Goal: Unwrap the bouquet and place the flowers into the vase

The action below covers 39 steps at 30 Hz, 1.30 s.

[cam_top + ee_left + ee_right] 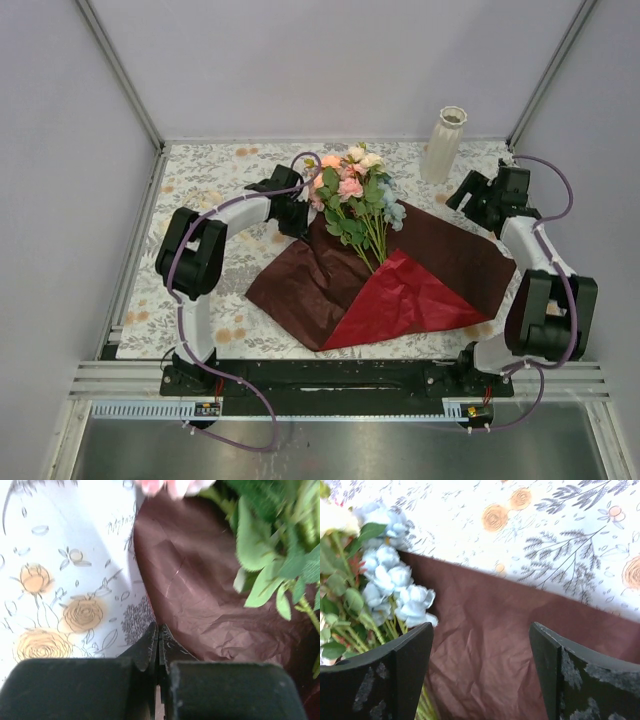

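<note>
- Flowers (352,195) are lying at mid-desk on the opened wrapping paper (300,285). The blooms are pointing toward the far edge and the stems are running toward the near edge.
- Left arm (195,260) is reaching in from the left across the desk (200,180), which is carrying a printed floral cloth.
- Left pincer (300,222) is sitting at the left edge of the wrapping paper, just beside the pink blooms.
- In the left wrist view, the left pincer (158,630) is holding its fingers pressed together. The tips are meeting where the wrapping paper (200,590) is bordering the cloth. Whether a paper edge is being pinched cannot be told.
- Green leaves (270,555) are overhanging the paper on the right of that view.
- The wrapping paper is spreading out crinkled and dark maroon, with a brighter red flap (410,300) lying on its near right part.
- Pale blue roses (395,580) are lying at the right side of the bunch, on the wrapping paper (495,645).
- Vase (443,143) is standing upright at the far right of the desk, off the paper and apart from the flowers.
- Right pincer (458,198) is hovering over the far right part of the paper, near the vase.
- In the right wrist view, the right pincer (481,627) is holding its fingers spread wide. Nothing is sitting between them, and the blue roses are showing just beside the left-hand finger.
</note>
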### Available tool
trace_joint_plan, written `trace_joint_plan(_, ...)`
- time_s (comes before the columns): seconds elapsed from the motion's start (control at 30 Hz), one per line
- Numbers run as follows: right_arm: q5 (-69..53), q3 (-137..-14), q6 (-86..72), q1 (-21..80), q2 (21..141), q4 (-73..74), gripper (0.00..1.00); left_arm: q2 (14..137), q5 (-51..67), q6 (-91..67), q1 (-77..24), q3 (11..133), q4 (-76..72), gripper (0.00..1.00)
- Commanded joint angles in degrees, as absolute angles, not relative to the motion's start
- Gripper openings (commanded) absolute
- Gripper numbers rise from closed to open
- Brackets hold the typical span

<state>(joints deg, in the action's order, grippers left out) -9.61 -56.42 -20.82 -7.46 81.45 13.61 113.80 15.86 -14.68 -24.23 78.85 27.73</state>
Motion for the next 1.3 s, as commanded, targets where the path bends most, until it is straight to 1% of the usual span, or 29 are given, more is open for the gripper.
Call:
trace_joint_plan(0.0, -17.2, -62.3, -21.2, -10.5, 88.8, 11.1, 0.86, 115.9, 14.2, -16.8, -23.7, 84.3, 25.8, 0.00)
trace_joint_plan(0.17, -19.4, -68.2, -19.0, -11.1, 98.7, 11.8, 0.85, 119.1, 11.6, -19.5, -22.9, 87.6, 25.8, 0.00)
trace_joint_plan(0.27, -23.0, -71.6, -21.3, -12.2, 104.2, 11.2, 0.83, 120.5, 11.4, -20.9, -21.6, 89.1, 25.7, 0.00)
trace_joint_plan(0.4, -26.2, -74.6, -23.7, -12.3, 107.9, 9.8, 0.80, 122.1, 12.0, -23.6, -20.2, 90.4, 23.4, 0.00)
trace_joint_plan(0.57, -26.8, -77.9, -24.3, -12.3, 111.9, 8.6, 0.78, 124.6, 13.0, -27.4, -19.4, 93.0, 20.0, 0.00)
trace_joint_plan(0.67, -26.8, -81.9, -25.5, -12.4, 115.5, 10.9, 0.73, 125.7, 12.5, -30.0, -19.1, 93.1, 16.4, 0.00)
trace_joint_plan(0.8, -27.5, -83.4, -28.5, -12.4, 117.0, 7.9, 0.71, 128.8, 12.4, -31.6, -18.8, 96.7, 15.6, 0.00)
trace_joint_plan(0.9, -28.4, -86.6, -28.0, -12.4, 117.7, 10.4, 0.70, 130.2, 12.0, -32.2, -18.4, 100.2, 16.9, 0.00)
trace_joint_plan(1.03, -28.3, -86.0, -26.6, -12.3, 114.0, 12.8, 0.70, 128.8, 11.9, -31.9, -17.3, 100.9, 18.2, 0.00)
trace_joint_plan(1.07, -29.1, -84.7, -26.5, -12.3, 112.1, 12.8, 0.70, 127.6, 12.0, -31.7, -17.0, 100.6, 18.7, 0.04)
trace_joint_plan(1.1, -29.5, -83.5, -26.5, -12.1, 110.3, 13.1, 0.69, 126.2, 12.2, -31.5, -16.6, 99.9, 18.7, 0.11)
trace_joint_plan(1.13, -29.4, -81.7, -26.8, -11.9, 108.2, 13.4, 0.68, 124.4, 12.3, -31.5, -16.5, 98.8, 18.5, 0.20)
trace_joint_plan(1.23, -28.1, -75.0, -27.6, -9.9, 102.1, 13.4, 0.64, 118.6, 12.7, -30.5, -16.1, 96.4, 18.7, 0.43)
trace_joint_plan(1.27, -27.9, -73.1, -27.7, -8.9, 99.8, 13.5, 0.62, 116.7, 12.7, -29.6, -16.1, 95.9, 19.4, 0.55)
